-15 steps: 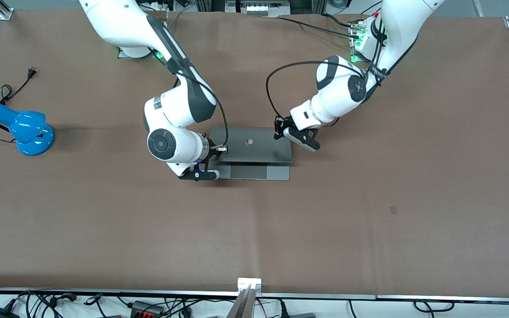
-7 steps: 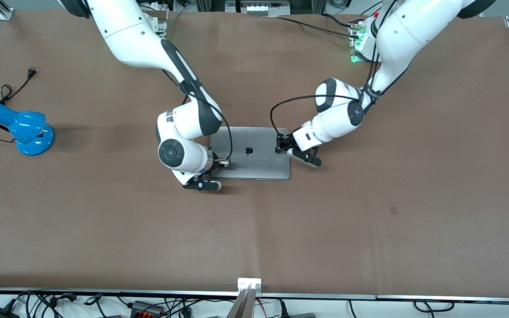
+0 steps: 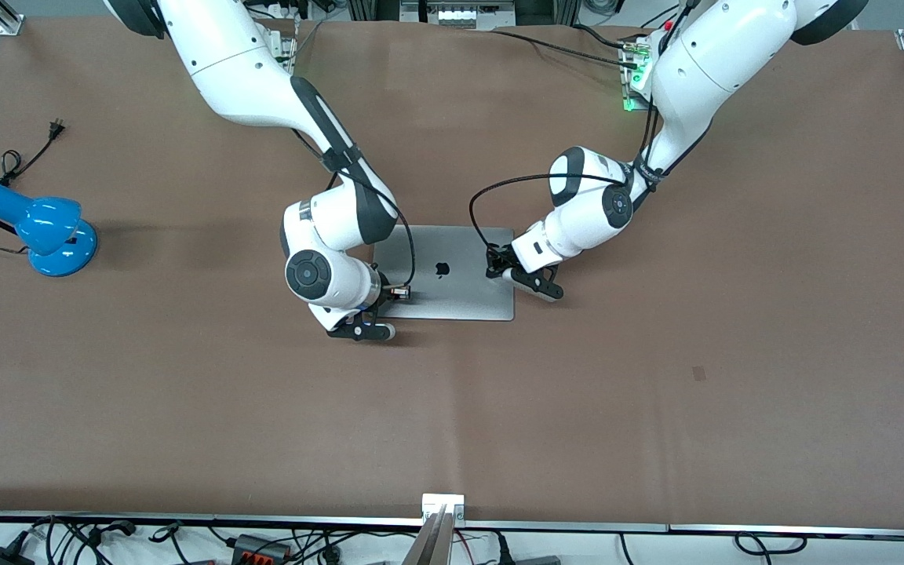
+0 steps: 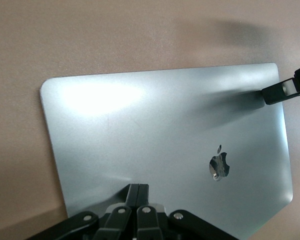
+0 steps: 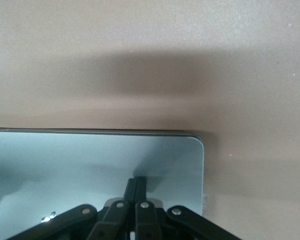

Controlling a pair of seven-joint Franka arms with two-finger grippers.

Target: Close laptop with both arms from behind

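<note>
The silver-grey laptop (image 3: pixel 452 282) lies closed on the brown table, its lid flat with the black apple logo (image 3: pixel 442 268) up. My left gripper (image 3: pixel 493 269) is shut, and its tips rest on the lid near the edge toward the left arm's end. In the left wrist view its fingertips (image 4: pixel 138 189) touch the lid (image 4: pixel 155 135) beside the logo (image 4: pixel 219 166). My right gripper (image 3: pixel 397 292) is shut, with its tips on the lid near the corner toward the right arm's end. The right wrist view shows its fingertips (image 5: pixel 136 185) on the lid (image 5: pixel 65 160).
A blue desk lamp (image 3: pixel 38 227) lies toward the right arm's end of the table, its black cord and plug (image 3: pixel 55 127) beside it. In the left wrist view the right gripper's tip (image 4: pixel 285 90) shows over the lid's edge.
The lid has gone from partly raised to flat on the base. Both grippers have come down with it and now rest on it.
</note>
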